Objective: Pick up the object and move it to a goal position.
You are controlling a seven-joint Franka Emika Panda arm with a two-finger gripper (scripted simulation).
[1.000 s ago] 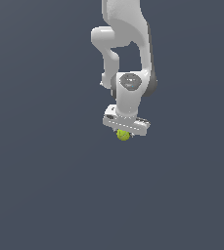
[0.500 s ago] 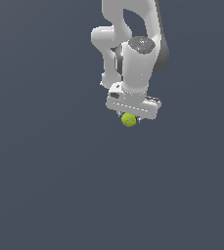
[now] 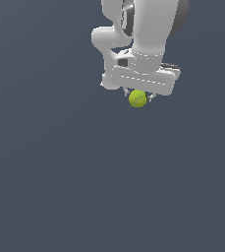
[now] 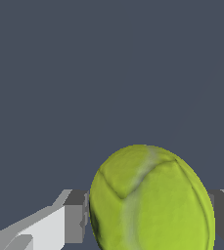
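Observation:
The yellow-green ball (image 3: pixel 138 98) with a pale seam sits between the short fingers of my white gripper (image 3: pixel 138 97), just under the wide gripper body. The gripper is shut on the ball and holds it up above the dark grey floor. In the wrist view the ball (image 4: pixel 151 200) fills the space between the two grey fingers (image 4: pixel 74 222), which press on both its sides. The white arm rises out of the exterior view's top.
Only the plain dark grey floor (image 3: pixel 60 187) shows around and below the arm. No goal marker or other object is in view.
The arm has carried the ball upward and toward the exterior view's right, and it now looks larger in that view. The ball stays in the gripper throughout.

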